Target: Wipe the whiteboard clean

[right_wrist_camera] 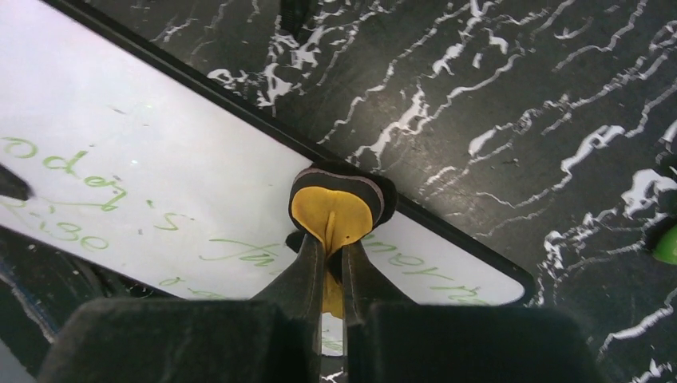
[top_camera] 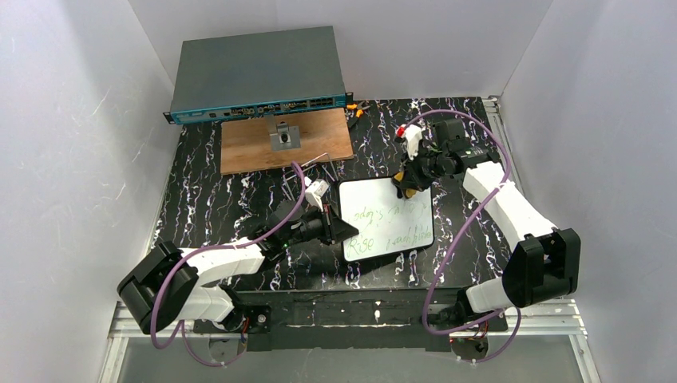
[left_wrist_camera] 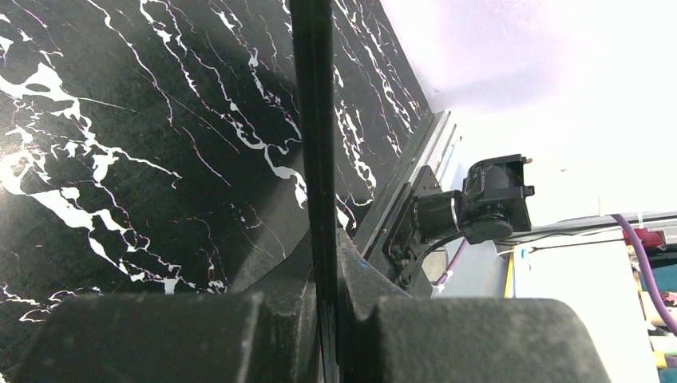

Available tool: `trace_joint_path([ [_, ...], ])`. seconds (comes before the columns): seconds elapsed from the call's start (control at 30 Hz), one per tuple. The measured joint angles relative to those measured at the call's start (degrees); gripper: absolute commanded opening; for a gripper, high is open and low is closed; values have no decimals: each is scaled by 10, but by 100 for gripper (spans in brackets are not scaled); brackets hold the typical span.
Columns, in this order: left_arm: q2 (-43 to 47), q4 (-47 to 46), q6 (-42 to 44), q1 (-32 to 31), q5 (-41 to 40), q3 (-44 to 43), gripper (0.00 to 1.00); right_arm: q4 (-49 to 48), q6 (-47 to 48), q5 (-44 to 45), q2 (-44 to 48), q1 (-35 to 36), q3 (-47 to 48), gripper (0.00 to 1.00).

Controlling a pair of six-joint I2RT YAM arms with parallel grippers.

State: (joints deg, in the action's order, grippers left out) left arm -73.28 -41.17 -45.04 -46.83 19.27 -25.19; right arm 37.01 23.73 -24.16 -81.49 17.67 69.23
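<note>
The whiteboard (top_camera: 387, 222) is held up above the black marbled table, with green handwriting across it. My left gripper (top_camera: 348, 230) is shut on its left rim; in the left wrist view that rim (left_wrist_camera: 314, 120) runs edge-on as a thin black strip between the closed fingers of the left gripper (left_wrist_camera: 329, 267). My right gripper (top_camera: 407, 188) is shut on a yellow eraser with a black felt face (right_wrist_camera: 335, 209). The eraser rests on the whiteboard (right_wrist_camera: 160, 136) at its far edge, near the upper right corner. The right gripper (right_wrist_camera: 329, 243) pinches the eraser's yellow back.
A brown wooden panel (top_camera: 255, 148) with a small metal block (top_camera: 285, 137) lies at the back left, a grey network switch (top_camera: 255, 72) behind it. Orange-handled tools (top_camera: 357, 108) sit at the back. A green object (right_wrist_camera: 667, 243) shows at the right edge of the right wrist view.
</note>
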Motion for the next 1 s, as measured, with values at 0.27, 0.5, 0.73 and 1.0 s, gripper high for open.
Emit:
trace_joint_path([
  [0.27, 0, -4, 7, 0, 5, 1, 0, 6, 27, -67, 30, 20, -46, 1],
  [0.5, 0, -4, 6, 0, 7, 1, 0, 0, 13, -50, 53, 4, -91, 1],
  [0.73, 0, -3, -1, 0, 4, 1, 0, -7, -28, -3, 21, -23, -51, 1],
  [1.0, 0, -4, -1, 1, 1, 1, 0, -5, -25, -50, -1, -12, -15, 1],
])
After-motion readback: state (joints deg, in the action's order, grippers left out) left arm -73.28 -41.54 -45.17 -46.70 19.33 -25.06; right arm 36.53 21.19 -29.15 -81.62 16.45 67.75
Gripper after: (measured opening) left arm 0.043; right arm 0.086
